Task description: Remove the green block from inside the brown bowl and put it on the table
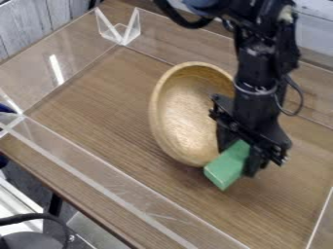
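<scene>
A clear acrylic wall (117,209) edged the wood-grain table (92,126) nearest the camera. Farther in, the black gripper (244,154) pointed straight down, its jaws pinching the green block (228,167) just outside the tilted brown bowl (189,107).

There was one bowl (193,109) at about the middle of the surface (92,126), one green block (229,166) at its 5 o'clock, one gripper (252,154), and one clear stand (119,26) at 11 o'clock.
</scene>
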Robot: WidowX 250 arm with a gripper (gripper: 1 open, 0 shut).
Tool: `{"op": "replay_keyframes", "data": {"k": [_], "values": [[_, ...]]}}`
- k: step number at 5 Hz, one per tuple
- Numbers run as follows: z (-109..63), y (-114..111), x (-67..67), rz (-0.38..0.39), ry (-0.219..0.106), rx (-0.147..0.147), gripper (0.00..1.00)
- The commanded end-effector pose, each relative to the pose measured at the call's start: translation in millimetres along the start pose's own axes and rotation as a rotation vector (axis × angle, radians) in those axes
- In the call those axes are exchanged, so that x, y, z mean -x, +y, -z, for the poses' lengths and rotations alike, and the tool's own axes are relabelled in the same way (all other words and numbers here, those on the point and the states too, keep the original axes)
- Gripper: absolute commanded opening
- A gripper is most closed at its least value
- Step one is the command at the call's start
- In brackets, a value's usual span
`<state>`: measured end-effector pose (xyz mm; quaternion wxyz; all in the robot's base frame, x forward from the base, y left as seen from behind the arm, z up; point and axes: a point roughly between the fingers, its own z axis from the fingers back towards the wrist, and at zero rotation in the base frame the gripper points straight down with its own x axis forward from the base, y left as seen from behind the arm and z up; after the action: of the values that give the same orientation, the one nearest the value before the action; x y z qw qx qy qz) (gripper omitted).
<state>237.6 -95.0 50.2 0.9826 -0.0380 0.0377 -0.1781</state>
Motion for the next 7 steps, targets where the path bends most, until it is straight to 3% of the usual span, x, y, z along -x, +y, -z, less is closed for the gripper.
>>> {"op": "replay_keyframes", "data": {"k": [1,2,7], "values": [[-3.9,-13.2,-13.6,0.041,-0.051,0.005,0.0],[8.9,-16.5,-15.7,0.058,-0.031,0.009,0.0],[12.8,-8.8,-12.4,0.022,-0.029,0.008,0.0]]}}
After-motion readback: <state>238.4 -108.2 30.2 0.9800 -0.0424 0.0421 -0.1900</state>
